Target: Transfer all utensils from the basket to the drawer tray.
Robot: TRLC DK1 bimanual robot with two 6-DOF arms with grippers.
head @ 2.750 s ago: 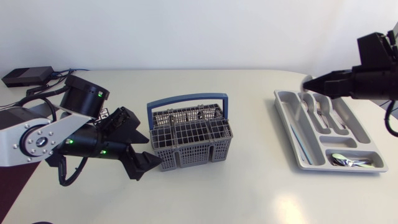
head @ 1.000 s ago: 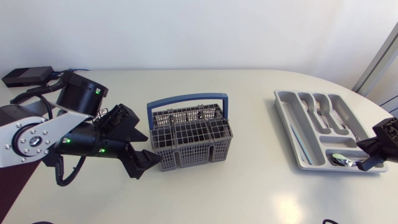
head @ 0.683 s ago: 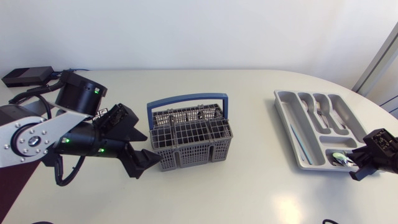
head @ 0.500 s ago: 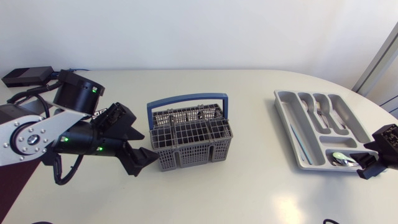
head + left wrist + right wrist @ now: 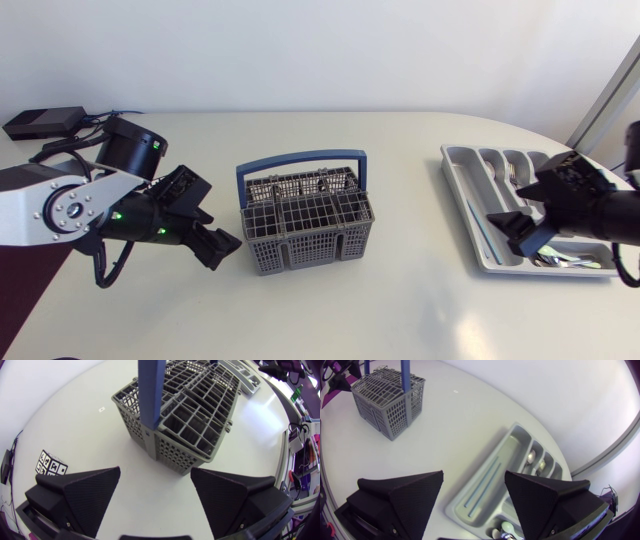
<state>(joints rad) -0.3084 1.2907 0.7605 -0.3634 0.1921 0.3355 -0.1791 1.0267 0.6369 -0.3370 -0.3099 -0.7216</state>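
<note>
A: How do the grippers stand?

B: The left gripper (image 5: pixel 155 472) is spread wide and holds nothing. Its fingertips (image 5: pixel 111 476) lie apart from the basket (image 5: pixel 185 415), which sits just ahead of them on the table (image 5: pixel 400 300).

A: And the other?

B: The right gripper (image 5: pixel 474 475) is also spread wide and empty. It hangs over the drawer tray (image 5: pixel 506 446) and touches nothing.

A: Anything in the way?

B: Little. The blue handle (image 5: pixel 300 160) arches upright over the basket's middle. A small cube (image 5: pixel 50 464) with black-and-white patterns sits on the table beside the left gripper. A black box (image 5: pixel 42 122) with cables lies at the far left corner.

A: Where are the containers?

B: The basket stands mid-table, somewhat towards the left. The tray lies near the right edge, with its long side pointing away from the front edge.

A: What do they hold?

B: The tray's short end compartment, nearest the front edge, holds spoons (image 5: pixel 565 260). Forks (image 5: pixel 515 175) and a spoon lie in the lengthwise compartments. The long, narrow compartment shows only two thin lines, perhaps ridges. In the basket, something metallic may stand in the rear cells, but I cannot tell through the mesh.
</note>
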